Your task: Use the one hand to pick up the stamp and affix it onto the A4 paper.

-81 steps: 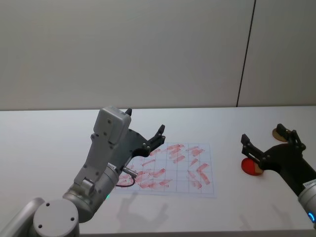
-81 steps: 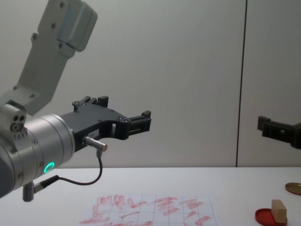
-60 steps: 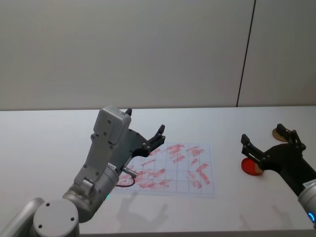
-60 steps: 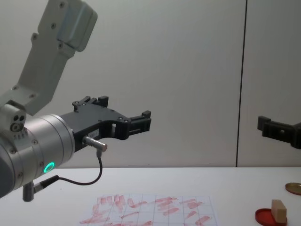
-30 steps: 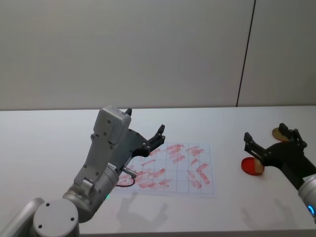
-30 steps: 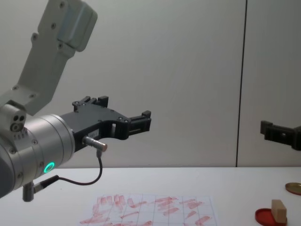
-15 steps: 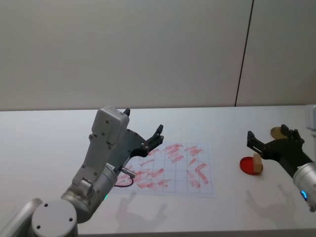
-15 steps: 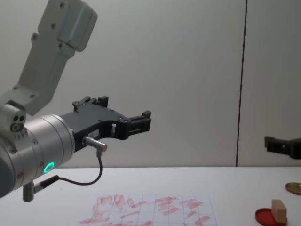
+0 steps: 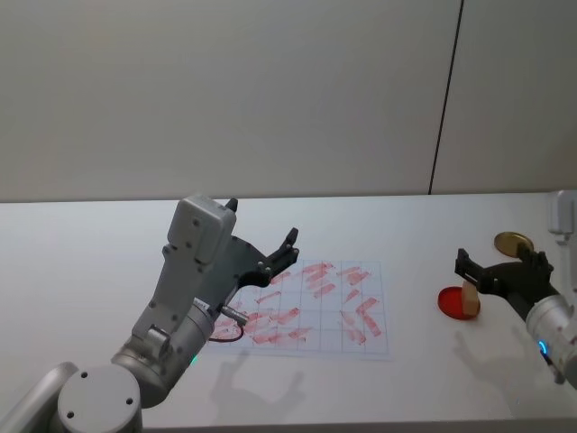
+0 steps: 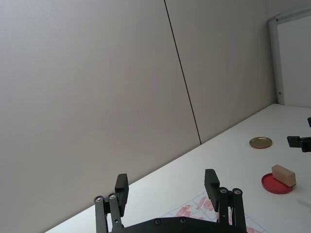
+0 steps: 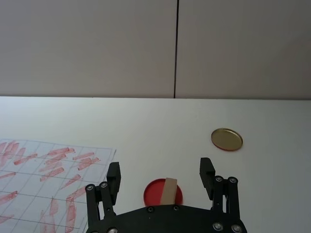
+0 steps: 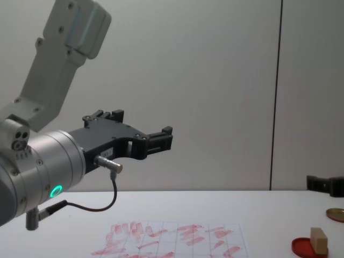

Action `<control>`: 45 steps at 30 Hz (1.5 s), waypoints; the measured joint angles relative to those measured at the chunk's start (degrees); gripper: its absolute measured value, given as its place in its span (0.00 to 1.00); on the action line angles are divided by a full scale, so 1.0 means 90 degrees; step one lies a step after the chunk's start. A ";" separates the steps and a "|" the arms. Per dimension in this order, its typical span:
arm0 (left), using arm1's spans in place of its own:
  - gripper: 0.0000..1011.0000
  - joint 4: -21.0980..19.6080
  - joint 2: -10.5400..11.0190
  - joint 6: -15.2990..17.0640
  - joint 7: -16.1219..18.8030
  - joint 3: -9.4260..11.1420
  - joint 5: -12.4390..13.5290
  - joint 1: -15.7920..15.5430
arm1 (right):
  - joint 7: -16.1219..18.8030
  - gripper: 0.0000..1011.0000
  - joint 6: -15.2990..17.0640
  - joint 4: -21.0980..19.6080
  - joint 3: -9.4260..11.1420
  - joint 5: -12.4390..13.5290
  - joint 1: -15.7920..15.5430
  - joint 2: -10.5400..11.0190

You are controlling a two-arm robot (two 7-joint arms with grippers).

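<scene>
The right gripper (image 9: 500, 263) holds its jaws spread wide, with nothing between them and the stamp (image 9: 469, 296), which stands on the red ink pad (image 9: 449, 301) just ahead and below. The gold lid (image 9: 512, 241) lies farther back, apart from the pad and off that line. Bare tabletop (image 9: 415, 316) runs between the pad and the A4 paper (image 9: 334, 298), a clean lane. The paper's right half is open from above. Over its left edge, the raised left arm (image 9: 194, 262), the splayed left gripper (image 9: 263, 221) and a black cable loop (image 9: 230, 332) crowd the airspace.
</scene>
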 joint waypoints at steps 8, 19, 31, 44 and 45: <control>0.98 0.0000 0.0000 0.0000 0.0000 0.0000 0.0000 0.0000 | -0.0238 0.99 0.0083 0.0494 0.0005 0.0102 0.0226 -0.0162; 0.98 0.0000 0.0000 0.0000 0.0000 0.0000 0.0000 0.0000 | -0.0370 0.99 0.0077 0.1167 0.0002 0.0165 0.0537 -0.0341; 0.98 0.0000 0.0000 0.0000 0.0000 0.0000 0.0000 0.0000 | -0.0394 0.99 0.0044 0.2051 -0.0029 0.0117 0.1001 -0.0546; 0.98 0.0000 0.0000 0.0000 0.0000 0.0000 0.0000 0.0000 | -0.0339 0.99 0.0040 0.2915 -0.0077 -0.0018 0.1472 -0.0739; 0.98 0.0000 0.0000 0.0000 0.0000 0.0000 0.0000 0.0000 | -0.0336 0.98 0.0041 0.3013 -0.0083 -0.0032 0.1522 -0.0758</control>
